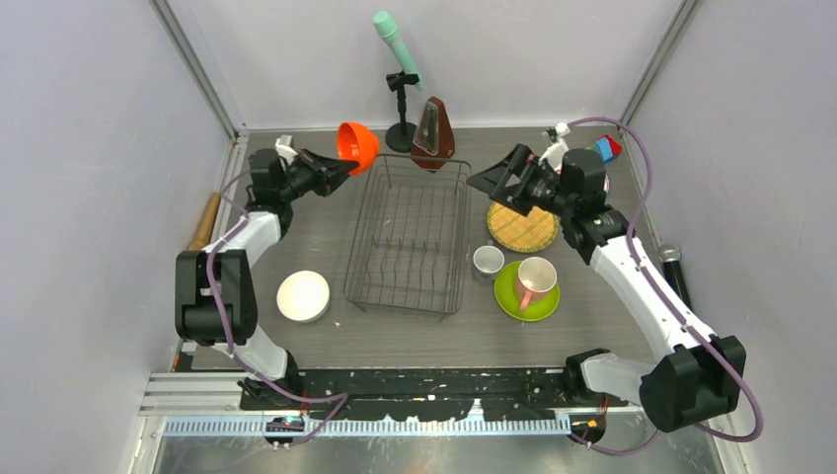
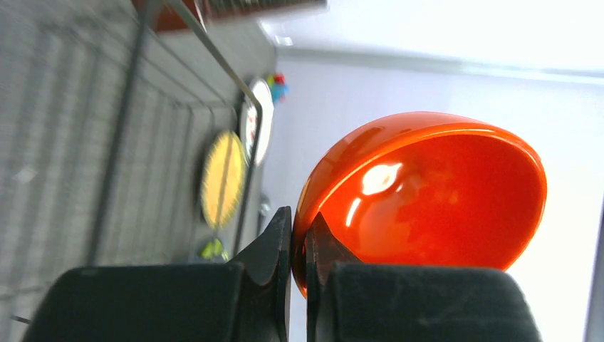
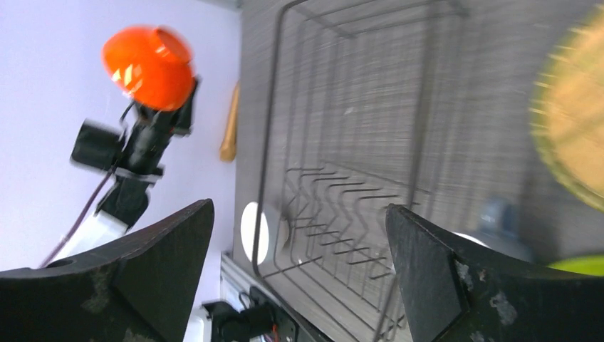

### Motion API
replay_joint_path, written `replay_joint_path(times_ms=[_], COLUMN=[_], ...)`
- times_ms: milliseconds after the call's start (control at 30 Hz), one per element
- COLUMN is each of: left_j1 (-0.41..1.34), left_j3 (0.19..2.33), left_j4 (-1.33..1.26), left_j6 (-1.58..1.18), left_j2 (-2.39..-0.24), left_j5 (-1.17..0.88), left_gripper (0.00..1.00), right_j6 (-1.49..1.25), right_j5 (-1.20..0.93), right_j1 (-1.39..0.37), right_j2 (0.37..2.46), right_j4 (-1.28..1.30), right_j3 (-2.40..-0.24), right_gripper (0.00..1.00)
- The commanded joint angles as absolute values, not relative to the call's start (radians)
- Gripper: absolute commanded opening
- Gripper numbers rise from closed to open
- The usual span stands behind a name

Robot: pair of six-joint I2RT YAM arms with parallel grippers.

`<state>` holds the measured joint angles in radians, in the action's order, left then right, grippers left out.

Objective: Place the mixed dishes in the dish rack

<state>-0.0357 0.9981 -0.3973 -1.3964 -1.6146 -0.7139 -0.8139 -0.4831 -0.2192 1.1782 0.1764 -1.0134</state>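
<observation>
My left gripper (image 2: 300,231) is closed on the rim of the orange bowl (image 1: 360,146). It holds the bowl in the air, tilted, just beside the far left corner of the dish rack (image 1: 357,242). My right gripper (image 1: 498,188) is wide open and holds nothing, near the woven plate (image 1: 523,229).

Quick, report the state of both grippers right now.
Left gripper: shut on the rim of the orange bowl, which it holds aloft.
Right gripper: open, holding nothing.
</observation>
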Motion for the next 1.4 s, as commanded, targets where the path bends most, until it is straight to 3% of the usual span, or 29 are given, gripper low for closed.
replay_joint_path(times_ms=[0, 100, 267, 700, 1000, 1100, 1167, 1233, 1267, 1333, 1367], left_j1=[0.053, 0.101, 0.176, 0.235, 0.261, 0.261, 0.261, 0.261, 0.261, 0.261, 0.261], left_j3=[0.969, 0.962, 0.963, 0.981, 0.983, 0.983, 0.984, 0.982, 0.981, 0.98, 0.981], left_j4=[-0.61, -0.61, -0.604, -0.509, -0.499, -0.486, -0.47, -0.47, -0.469, -0.46, -0.446], left_j6=[-1.533, -1.55, -1.564, -1.494, -1.486, -1.476, -1.465, -1.463, -1.459, -1.443, -1.431], left_j2=[-1.523, -1.495, -1.462, -1.44, -1.453, -1.451, -1.452, -1.455, -1.456, -1.452, -1.447], left_j5=[-0.854, -0.864, -0.865, -0.819, -0.805, -0.801, -0.798, -0.796, -0.796, -0.794, -0.791], left_gripper=[0.0, 0.0, 0.0, 0.0, 0.0, 0.0, 0.0, 0.0, 0.0, 0.0, 0.01], right_j6=[-0.742, -0.655, -0.506, -0.47, -0.459, -0.46, -0.464, -0.463, -0.462, -0.46, -0.46], right_j5=[-0.497, -0.51, -0.394, -0.302, -0.228, -0.201, -0.193, -0.191, -0.189, -0.185, -0.18], right_j1=[-0.325, -0.382, -0.478, -0.617, -0.673, -0.677, -0.678, -0.678, -0.677, -0.678, -0.678], right_j2=[1.162, 1.178, 1.223, 1.381, 1.416, 1.409, 1.402, 1.406, 1.408, 1.413, 1.414], right_j4=[-0.103, -0.216, -0.137, -0.016, -0.019, -0.035, -0.049, -0.046, -0.037, -0.03, -0.03], right_j3=[-1.05, -1.058, -1.151, -1.351, -1.379, -1.365, -1.355, -1.357, -1.363, -1.367, -1.367], right_gripper=[1.0, 1.0, 1.0, 1.0, 0.98, 0.85, 0.69, 0.48, 0.33, 0.18, 0.16])
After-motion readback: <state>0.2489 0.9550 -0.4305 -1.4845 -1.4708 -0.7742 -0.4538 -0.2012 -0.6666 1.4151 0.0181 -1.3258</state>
